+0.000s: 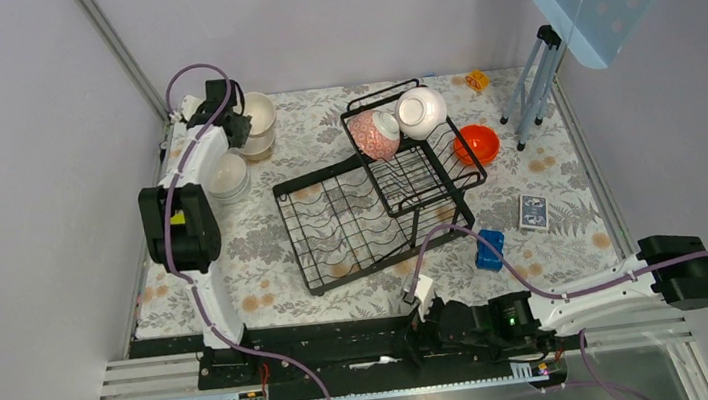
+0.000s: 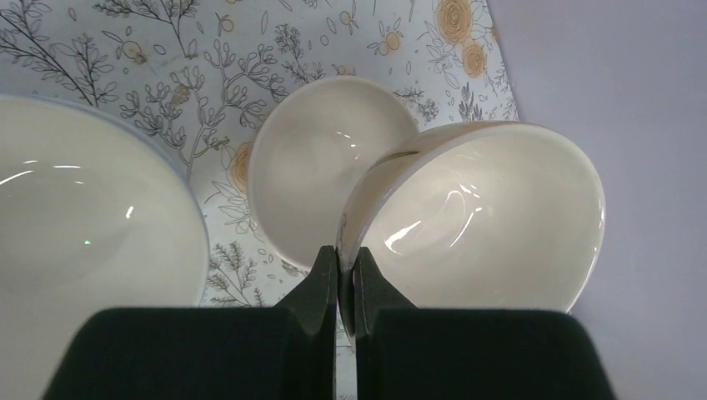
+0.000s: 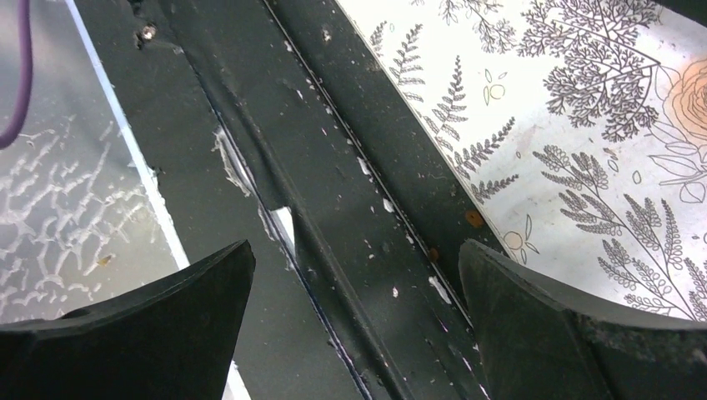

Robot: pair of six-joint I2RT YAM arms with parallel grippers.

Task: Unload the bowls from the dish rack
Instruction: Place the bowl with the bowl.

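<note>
The left gripper (image 2: 344, 260) pinches the rim of a cream bowl (image 2: 475, 217) just beside a second bowl (image 2: 313, 162) below; the right gripper (image 3: 354, 254), spread wide, lies well apart from the rack (image 1: 371, 208)

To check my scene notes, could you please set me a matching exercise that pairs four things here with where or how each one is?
Things:
1. pink-patterned bowl
2. orange bowl
3. cream bowl
4. right gripper

Places or states:
A. open, over the black rail
B. pinched at its rim by the left gripper
C. in the upper basket of the dish rack
D. on the table, right of the rack

Pairs: 1-C, 2-D, 3-B, 4-A.
</note>
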